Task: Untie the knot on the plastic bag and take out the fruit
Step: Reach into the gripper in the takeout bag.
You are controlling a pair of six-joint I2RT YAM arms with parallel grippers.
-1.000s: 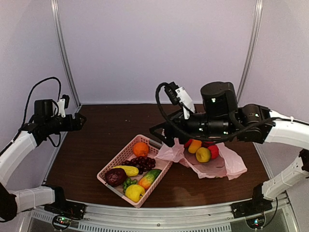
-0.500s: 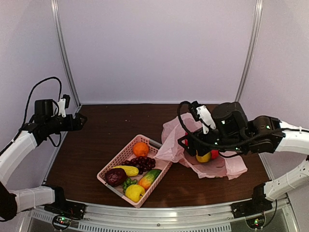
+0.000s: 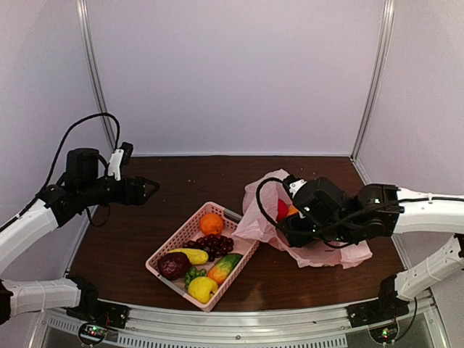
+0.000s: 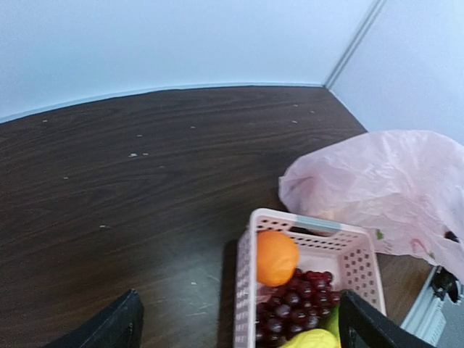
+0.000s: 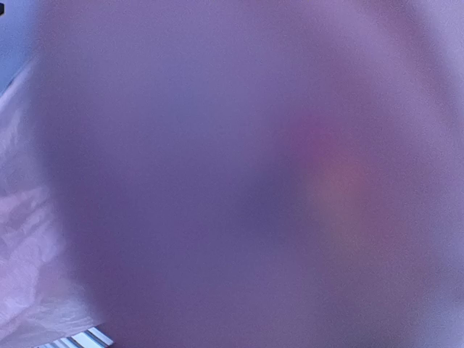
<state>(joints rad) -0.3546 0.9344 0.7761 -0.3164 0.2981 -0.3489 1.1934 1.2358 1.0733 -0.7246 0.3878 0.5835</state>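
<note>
The pink plastic bag lies open at the right of the table, beside the basket; it also shows in the left wrist view. No knot shows. A red fruit and a bit of an orange one show in the bag's mouth. My right gripper is down in the bag's mouth with its fingers hidden. The right wrist view shows only blurred pink film. My left gripper hangs above the table left of the basket, open and empty.
The pink latticed basket stands at the front middle. It holds an orange, a dark grape bunch, a maroon fruit and several yellow and green fruits. Walls close in the back and sides.
My left arm has swung right, out over the table toward the basket. My right arm has dropped lower into the bag, and the yellow fruit is now hidden behind it.
</note>
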